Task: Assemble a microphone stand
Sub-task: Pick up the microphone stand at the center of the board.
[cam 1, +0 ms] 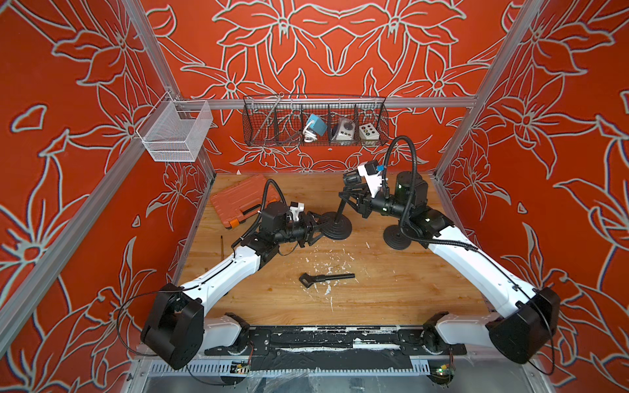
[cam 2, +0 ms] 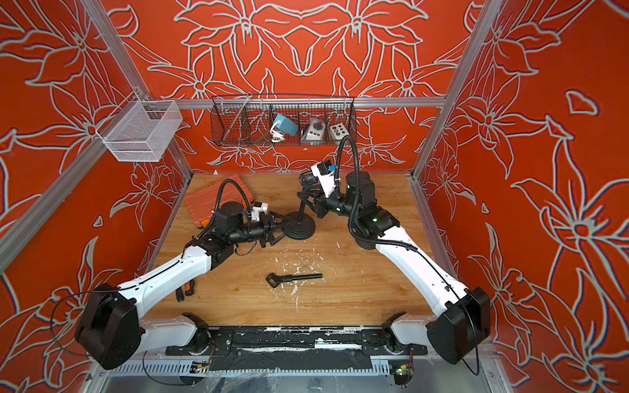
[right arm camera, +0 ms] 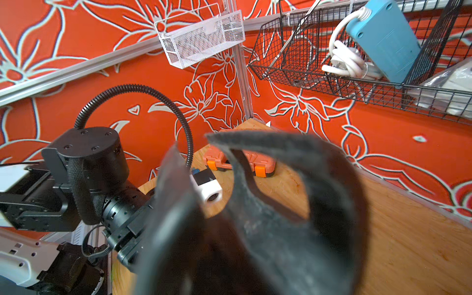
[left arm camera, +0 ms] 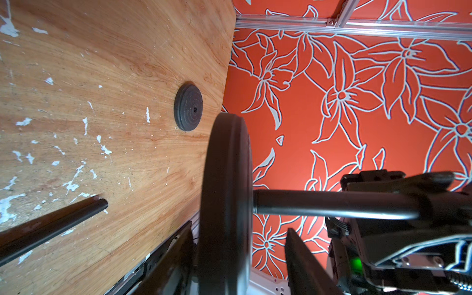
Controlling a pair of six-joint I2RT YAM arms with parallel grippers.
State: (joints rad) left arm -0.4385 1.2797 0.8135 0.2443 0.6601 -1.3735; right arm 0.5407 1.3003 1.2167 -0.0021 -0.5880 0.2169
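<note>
A black round base [cam 1: 343,233] is held up above the wooden table with a black pole [cam 1: 340,211] standing in its middle, leaning slightly. My left gripper [cam 1: 323,227] is open and straddles the base's rim. In the left wrist view the base [left arm camera: 226,194] shows edge-on, with one finger [left arm camera: 173,255] close against it and the other finger [left arm camera: 304,260] standing apart. My right gripper [cam 1: 342,196] is shut on the pole's upper end [left arm camera: 332,204]. The right wrist view is blurred around the jaws. A second pole with a clip [cam 1: 326,278] lies loose at the front.
A second round base [cam 1: 394,240] sits partly under the right arm. An orange tool case [cam 1: 243,200] lies at the back left. A screwdriver [cam 2: 185,291] rests beside the left arm. A black wire basket [cam 1: 315,122] and a white basket [cam 1: 175,131] hang on the frame.
</note>
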